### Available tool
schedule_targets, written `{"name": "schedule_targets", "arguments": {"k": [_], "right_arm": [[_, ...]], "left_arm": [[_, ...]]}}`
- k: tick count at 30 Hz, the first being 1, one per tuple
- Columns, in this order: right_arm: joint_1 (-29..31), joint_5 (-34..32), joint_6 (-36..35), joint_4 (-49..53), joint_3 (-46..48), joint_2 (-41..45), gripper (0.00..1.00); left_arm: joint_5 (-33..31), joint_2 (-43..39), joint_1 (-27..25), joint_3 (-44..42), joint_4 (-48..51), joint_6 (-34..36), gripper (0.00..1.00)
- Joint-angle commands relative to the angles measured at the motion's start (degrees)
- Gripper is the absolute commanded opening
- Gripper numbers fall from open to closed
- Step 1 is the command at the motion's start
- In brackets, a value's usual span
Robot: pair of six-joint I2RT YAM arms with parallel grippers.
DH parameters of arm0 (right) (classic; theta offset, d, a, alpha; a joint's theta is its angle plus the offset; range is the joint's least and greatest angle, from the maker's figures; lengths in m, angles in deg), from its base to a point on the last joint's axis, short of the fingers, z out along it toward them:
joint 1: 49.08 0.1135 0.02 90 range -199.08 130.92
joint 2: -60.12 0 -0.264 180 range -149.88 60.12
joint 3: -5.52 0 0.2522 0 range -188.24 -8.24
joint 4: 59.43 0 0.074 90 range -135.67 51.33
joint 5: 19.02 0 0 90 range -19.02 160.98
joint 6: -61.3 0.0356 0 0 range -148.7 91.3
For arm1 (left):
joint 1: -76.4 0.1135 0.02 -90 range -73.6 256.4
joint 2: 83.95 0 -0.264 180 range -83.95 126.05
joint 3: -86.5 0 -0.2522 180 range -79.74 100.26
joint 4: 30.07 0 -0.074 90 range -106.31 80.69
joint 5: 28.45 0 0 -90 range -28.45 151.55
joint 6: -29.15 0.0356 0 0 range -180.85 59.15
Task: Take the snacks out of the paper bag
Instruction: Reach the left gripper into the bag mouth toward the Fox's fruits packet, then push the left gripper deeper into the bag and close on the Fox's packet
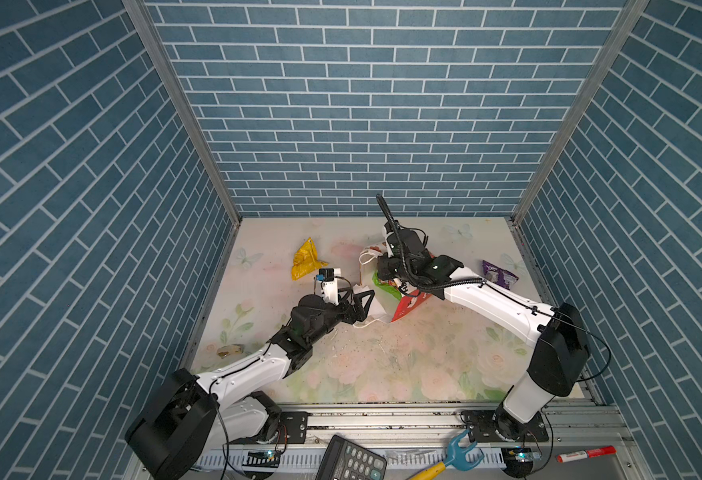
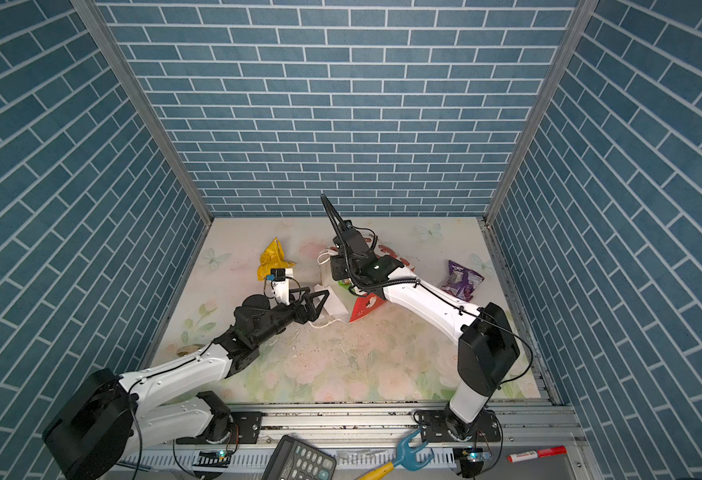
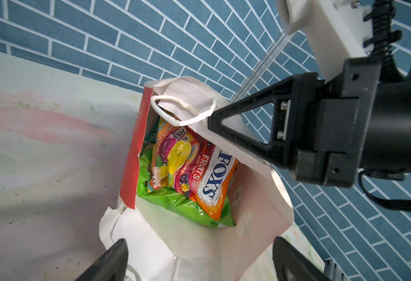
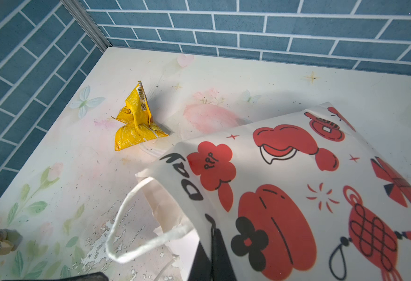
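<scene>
Left wrist view, nearest first: the left gripper (image 3: pixel 199 240) has its two black fingers wide apart at the bottom of the frame. It is empty and poised at the mouth of the tall white paper carrier bag with red side panels (image 3: pixel 129 158), which lies on its side in the frame's centre. Inside, an orange crinkly Fox's fruit-candy packet (image 3: pixel 199 165) rests on a green foil packet (image 3: pixel 182 206). Behind them a second orange packet (image 3: pixel 165 129) and a teal sliver (image 3: pixel 151 132) peek out (barely enough to name). Farther off, at centre right, the right gripper (image 3: pixel 210 120) is clamped on the bag's upper wall, holding the mouth agape.

In both top views a crumpled yellow foil packet (image 1: pixel 305 259) lies left of the bag and a purple foil packet (image 1: pixel 499 274) lies at right on the floral table (image 1: pixel 382 365), both clear of it. I judge two out and four remaining. From above, the right arm covers only part of the bag's mouth, and the bag's depths are unseen.
</scene>
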Motion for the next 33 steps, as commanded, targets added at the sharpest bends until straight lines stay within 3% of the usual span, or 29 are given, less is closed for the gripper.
{"name": "schedule_targets", "arguments": {"k": [1, 10, 22, 33], "right_arm": [[0.38, -0.4, 0.66, -2.36, -0.75, 2.42, 0.0], [0.4, -0.4, -0.04, -1.96, 0.03, 3.79, 0.0], [0.67, -0.22, -0.09, -1.13, -1.19, 4.34, 0.0], [0.66, 1.36, -0.01, -0.06, -1.36, 5.68, 0.0]], "left_arm": [[1.16, 2.64, -0.93, -0.09, -7.42, -0.56, 0.9], [1.69, 8.65, -2.64, 2.28, -10.31, -1.34, 0.84], [1.66, 19.16, -2.93, 6.21, -17.52, -1.19, 0.85], [1.43, 26.53, -2.93, 13.1, -13.78, -0.2, 0.85]]}}
